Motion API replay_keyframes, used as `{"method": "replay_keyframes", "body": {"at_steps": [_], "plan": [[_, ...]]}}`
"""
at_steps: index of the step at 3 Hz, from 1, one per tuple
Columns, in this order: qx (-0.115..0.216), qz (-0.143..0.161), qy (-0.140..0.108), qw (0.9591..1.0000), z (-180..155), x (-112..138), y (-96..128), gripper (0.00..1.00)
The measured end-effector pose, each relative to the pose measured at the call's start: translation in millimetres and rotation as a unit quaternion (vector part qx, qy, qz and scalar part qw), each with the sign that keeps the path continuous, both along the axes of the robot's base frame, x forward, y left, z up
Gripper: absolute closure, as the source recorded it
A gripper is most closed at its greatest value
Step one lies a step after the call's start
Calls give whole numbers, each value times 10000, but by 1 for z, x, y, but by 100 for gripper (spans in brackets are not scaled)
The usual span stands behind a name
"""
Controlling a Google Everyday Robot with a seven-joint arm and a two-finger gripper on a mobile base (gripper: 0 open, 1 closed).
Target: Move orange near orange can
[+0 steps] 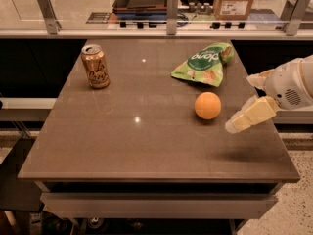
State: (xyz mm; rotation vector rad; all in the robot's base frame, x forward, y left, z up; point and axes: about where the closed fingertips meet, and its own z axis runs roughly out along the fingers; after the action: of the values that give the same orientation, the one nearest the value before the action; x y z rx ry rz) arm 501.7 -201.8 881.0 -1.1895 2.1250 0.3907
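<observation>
The orange (207,105) is a smooth round fruit lying on the brown table (122,146), right of the middle. The orange can (95,66) stands upright at the table's back left, far from the fruit. My gripper (240,103) comes in from the right edge, just to the right of the orange and a little above the table. Its cream-coloured fingers (252,114) are spread apart and hold nothing. A small gap separates the lower finger from the fruit.
A green snack bag (204,63) lies behind the orange at the back right. A glass barrier with metal posts (171,6) runs along the table's far edge. The table's right edge is under my gripper.
</observation>
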Motion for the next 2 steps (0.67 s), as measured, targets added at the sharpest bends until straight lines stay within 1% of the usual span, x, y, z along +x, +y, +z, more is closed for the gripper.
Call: {"method": "replay_keyframes", "body": {"at_steps": [1, 2], "plan": [[100, 85, 71, 9999, 1, -1, 24, 0], [223, 266, -18, 9994, -3, 2, 47, 0]]}}
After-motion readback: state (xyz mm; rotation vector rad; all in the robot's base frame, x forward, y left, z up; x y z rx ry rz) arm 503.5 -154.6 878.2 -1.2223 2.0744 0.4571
